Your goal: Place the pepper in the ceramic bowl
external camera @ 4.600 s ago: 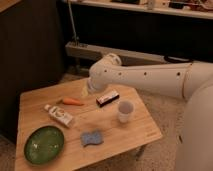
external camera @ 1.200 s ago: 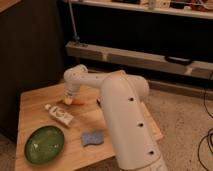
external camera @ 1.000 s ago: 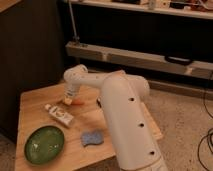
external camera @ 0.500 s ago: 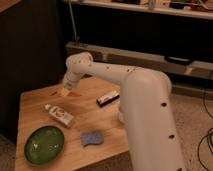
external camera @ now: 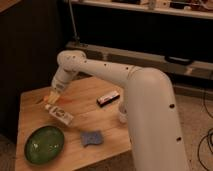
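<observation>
Where the arm ends, the pepper shows as a small, thin, orange-red bit at the tip of the hand. It looks like a tiny carrot. Most of it is hidden by the hand, so its stem end cannot be made out. The hand is clenched on the pepper and holds it well above the back left part of the worktop, near the left edge.

Just in front of the hand lies a white tube, flat on the wood and turned a bit to one side. It has a printed label with some red and dark marks, but the words are too small to read.

Nearer the front, the bowl sits by the front left corner. It is wide, round, shallow, shiny and green, and it has nothing in it. The pepper is well apart from it, with the tube between them.

To the right of the bowl lies a small blue cloth, a bit crumpled. Farther back, near the middle of the worktop, lies a dark bar with pale print on top that cannot be read. A white cup stands close by, partly hidden behind the big white arm, which reaches over from the right side.
</observation>
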`<state>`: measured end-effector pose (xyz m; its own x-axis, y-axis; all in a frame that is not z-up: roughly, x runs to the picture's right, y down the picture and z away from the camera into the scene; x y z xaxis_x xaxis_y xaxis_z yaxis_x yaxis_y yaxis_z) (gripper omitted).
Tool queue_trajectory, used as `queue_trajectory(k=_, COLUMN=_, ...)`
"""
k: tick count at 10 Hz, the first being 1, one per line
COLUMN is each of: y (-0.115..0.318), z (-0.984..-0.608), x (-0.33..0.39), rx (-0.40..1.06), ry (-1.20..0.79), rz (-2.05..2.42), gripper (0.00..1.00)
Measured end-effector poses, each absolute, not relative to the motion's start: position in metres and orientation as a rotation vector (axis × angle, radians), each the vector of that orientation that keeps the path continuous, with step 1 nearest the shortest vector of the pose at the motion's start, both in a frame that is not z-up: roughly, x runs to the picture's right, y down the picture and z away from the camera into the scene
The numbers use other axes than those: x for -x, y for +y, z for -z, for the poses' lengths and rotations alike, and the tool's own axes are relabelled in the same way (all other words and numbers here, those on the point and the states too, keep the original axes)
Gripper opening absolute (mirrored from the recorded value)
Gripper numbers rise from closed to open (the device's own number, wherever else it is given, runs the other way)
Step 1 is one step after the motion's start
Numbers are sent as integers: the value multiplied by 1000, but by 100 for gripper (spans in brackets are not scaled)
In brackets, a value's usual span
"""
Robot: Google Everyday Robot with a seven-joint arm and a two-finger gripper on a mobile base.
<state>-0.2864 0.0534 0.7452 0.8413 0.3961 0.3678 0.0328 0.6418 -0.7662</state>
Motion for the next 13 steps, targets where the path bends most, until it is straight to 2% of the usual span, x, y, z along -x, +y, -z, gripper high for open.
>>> queue_trajectory(k=4, y=143, z=-710, x=307, rx=984, ry=-551, rz=-107, gripper=0)
queue_trajectory(k=5, y=162, z=-706, x=309, rx=1011, ry=-545, rz=-68, gripper=3)
queue_trajectory(k=9, y=215, z=-742, x=305, rx=1046, ry=-448, rz=55, gripper=43)
queue_trajectory(k=13, y=222, z=-750, x=300, rx=1048, ry=-428, rz=115, gripper=79)
